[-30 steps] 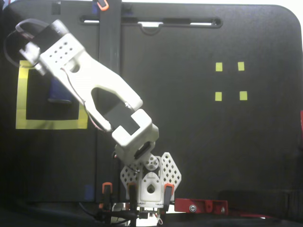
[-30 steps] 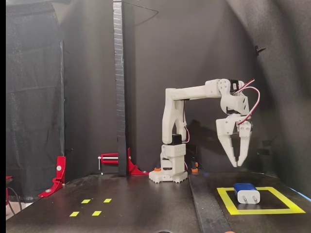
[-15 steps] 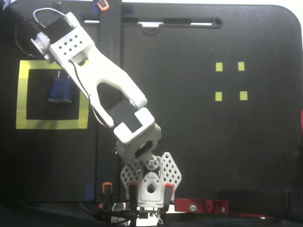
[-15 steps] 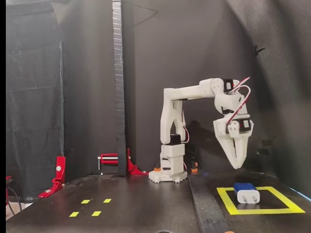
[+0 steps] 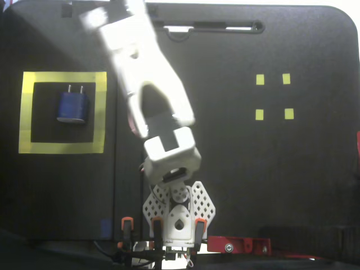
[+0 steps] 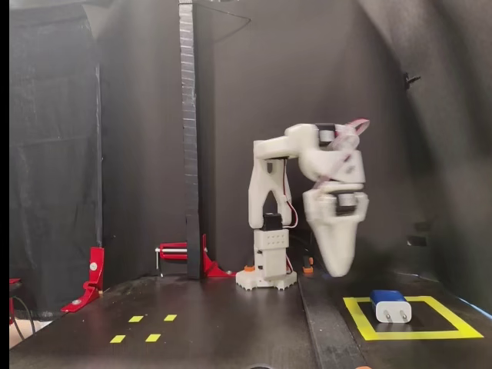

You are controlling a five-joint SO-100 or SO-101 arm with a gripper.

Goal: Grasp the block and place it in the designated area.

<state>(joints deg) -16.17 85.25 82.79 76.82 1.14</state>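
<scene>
The fingers have swung off the designated area, blurred, grip unclear.

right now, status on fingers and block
Gripper empty, fingers blurred, raised clear of the square. Block lies inside the yellow square, prongs toward the far edge. Nothing in the way.

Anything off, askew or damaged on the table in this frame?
Nothing stands out. The small dark blue plug-like block lies flat inside the wide yellow tape square, prongs toward the table's far edge in the top-down fixed view. The white end effector hangs clear of it, motion-blurred. The four tiny yellow squares look undisturbed.
</scene>
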